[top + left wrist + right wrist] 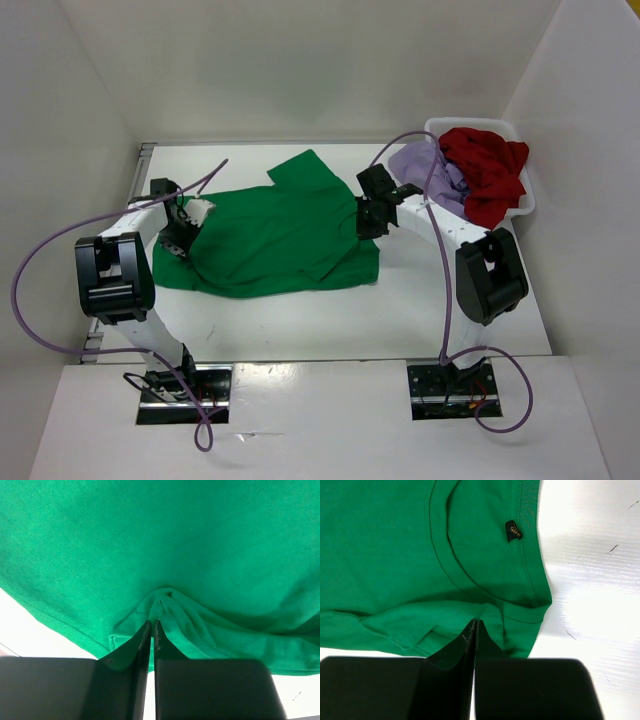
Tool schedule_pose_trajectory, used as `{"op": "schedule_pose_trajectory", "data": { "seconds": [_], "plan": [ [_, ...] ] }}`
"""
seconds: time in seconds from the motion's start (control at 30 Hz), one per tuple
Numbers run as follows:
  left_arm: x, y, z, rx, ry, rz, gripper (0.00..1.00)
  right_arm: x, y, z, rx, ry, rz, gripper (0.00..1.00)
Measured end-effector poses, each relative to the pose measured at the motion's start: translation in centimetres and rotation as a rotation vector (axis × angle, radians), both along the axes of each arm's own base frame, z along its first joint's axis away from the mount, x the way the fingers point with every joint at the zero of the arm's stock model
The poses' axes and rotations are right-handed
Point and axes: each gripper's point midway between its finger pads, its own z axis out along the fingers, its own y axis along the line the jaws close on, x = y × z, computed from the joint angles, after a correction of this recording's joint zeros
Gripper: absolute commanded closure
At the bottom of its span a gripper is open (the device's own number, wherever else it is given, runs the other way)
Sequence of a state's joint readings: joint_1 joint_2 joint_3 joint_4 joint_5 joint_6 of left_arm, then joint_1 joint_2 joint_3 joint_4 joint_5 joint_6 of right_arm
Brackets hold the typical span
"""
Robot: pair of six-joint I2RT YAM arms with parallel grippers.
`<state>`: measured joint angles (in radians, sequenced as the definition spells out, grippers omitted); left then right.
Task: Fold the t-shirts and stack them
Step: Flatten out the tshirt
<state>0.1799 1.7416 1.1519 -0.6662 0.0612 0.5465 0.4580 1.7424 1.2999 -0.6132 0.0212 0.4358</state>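
You are working on the green t-shirt [270,235], which is lying flat just beside the white basket [531,196]. Its long axis is running straight away from the basket, collar pointing toward it. Your right gripper [475,622] is pinching shut by the collar. Your left gripper [152,624] is nipping a pucker at the end farthest from the basket, its jaws almost closed.

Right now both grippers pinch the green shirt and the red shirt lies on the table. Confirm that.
One point is wrong: the red shirt is not on the table but in the basket at far right, partly over the lavender shirt, as the top view shows. The rest holds: the left gripper and right gripper both pinch the green shirt.
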Motion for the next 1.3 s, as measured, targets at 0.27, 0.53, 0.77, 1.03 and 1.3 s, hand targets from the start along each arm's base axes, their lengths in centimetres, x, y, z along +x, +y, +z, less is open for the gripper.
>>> {"op": "schedule_pose_trajectory", "data": {
  "seconds": [0.27,0.53,0.77,1.03,1.3],
  "plan": [
    [0.9,-0.2,1.5,-0.018,-0.019,0.021,1.0,1.9,-0.6,2.2,-0.01,-0.02,0.002,1.0],
    [14.9,4.4,29.5,0.19,-0.788,0.12,1.0,17.4,-5.5,29.2,0.052,-0.691,-0.223,1.0],
    [8.0,2.1,44.0,0.233,-1.148,0.096,1.0,7.1,-10.3,43.4,0.046,-0.986,-0.354,1.0],
    [3.7,1.5,25.4,0.257,-0.727,-0.018,1.0,-1.4,-9.7,27.1,-0.042,-0.647,-0.296,1.0],
    [-6.1,0.7,10.3,0.275,-0.334,-0.13,1.0,-12.0,-5.9,7.0,-0.008,-0.144,-0.208,1.0]
  ]
}}
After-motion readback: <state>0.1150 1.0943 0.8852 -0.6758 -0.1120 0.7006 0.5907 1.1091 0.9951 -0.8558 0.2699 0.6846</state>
